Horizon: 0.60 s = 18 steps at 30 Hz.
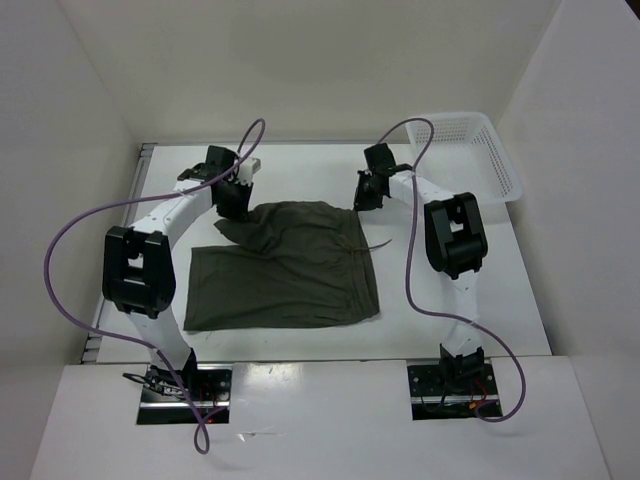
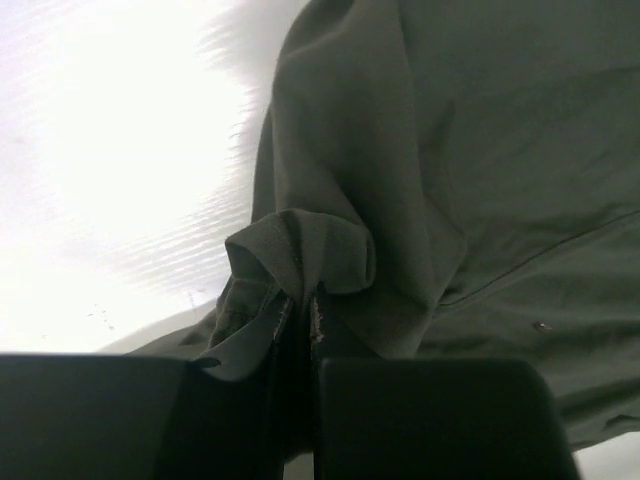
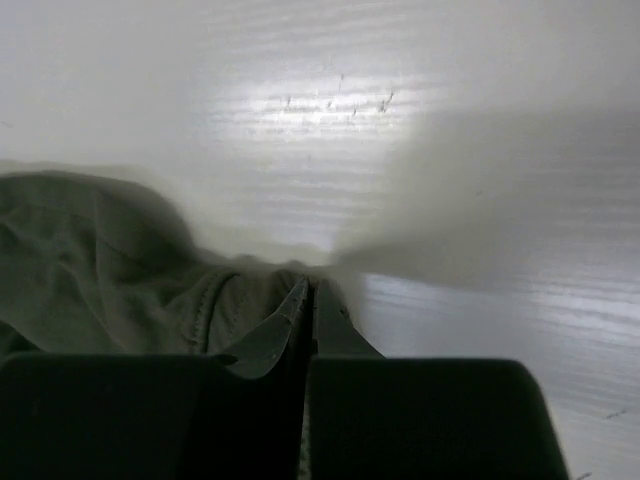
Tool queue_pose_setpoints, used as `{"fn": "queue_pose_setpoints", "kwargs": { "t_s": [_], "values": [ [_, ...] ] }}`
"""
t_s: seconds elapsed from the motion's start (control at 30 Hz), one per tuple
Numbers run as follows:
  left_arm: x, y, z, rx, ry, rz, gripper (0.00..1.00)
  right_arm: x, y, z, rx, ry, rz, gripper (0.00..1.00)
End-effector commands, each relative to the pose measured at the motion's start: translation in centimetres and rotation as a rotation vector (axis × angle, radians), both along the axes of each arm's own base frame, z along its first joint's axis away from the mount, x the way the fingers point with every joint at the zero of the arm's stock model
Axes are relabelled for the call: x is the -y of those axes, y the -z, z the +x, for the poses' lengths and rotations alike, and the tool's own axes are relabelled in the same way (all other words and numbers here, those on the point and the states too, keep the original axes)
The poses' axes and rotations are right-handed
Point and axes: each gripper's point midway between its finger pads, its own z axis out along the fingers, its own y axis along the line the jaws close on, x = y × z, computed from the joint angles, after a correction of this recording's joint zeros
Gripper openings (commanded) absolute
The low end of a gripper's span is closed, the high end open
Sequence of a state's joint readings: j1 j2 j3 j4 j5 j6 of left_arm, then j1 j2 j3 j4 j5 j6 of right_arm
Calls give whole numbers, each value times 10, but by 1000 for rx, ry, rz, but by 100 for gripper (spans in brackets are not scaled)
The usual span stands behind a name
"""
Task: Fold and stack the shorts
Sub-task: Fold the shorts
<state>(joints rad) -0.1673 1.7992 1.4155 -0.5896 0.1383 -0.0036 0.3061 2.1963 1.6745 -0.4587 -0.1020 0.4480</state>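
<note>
At the near edge of the white desk (image 1: 300,345), two dark base plates are sitting side by side, one (image 1: 185,392) under the left white-and-black arm (image 1: 140,270) and one (image 1: 450,385) under the right white-and-black arm (image 1: 455,235). Two purple cables are looping out from the arms, one on the left (image 1: 47,268) and one on the right (image 1: 408,270).

Just beyond the bases, one pair of dark olive-green cloth shorts (image 1: 285,265) is lying in the middle of the desk, between the two arms. Its near part is lying flat and smooth, while its far part is rumpled. One thin drawstring end (image 1: 380,243) is trailing off the right edge onto the bare desk.

At the far left corner of the shorts, the left fingers (image 1: 235,200) are reaching down. In the left wrist view they (image 2: 400,420) are pressing together on a bunched fold of the hem, with a seam of the cloth caught between the tips and the rest of the garment spreading away beyond.

At the far right corner, the right fingers (image 1: 368,192) are likewise meeting the cloth. The right wrist view is showing them (image 3: 420,420) closing tight on the edge of the shorts, with the green fabric lying to one side and bare desk to the other.

Farthest away, in the far right corner of the desk, one white plastic lattice basket (image 1: 497,160) is standing well apart from the shorts.
</note>
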Motion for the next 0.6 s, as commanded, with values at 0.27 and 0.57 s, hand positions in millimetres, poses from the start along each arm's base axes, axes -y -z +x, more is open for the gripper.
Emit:
{"fn": "queue_pose_setpoints", "kwargs": {
  "t_s": [0.27,0.57],
  "values": [
    [-32,-47,-59,-13,-57,-66,28,-4,-127,-95,293,-181,79,0],
    [-22,2,-171,-164,30,33,43,-30,-69,-212,92,-386,43,0]
  ]
}}
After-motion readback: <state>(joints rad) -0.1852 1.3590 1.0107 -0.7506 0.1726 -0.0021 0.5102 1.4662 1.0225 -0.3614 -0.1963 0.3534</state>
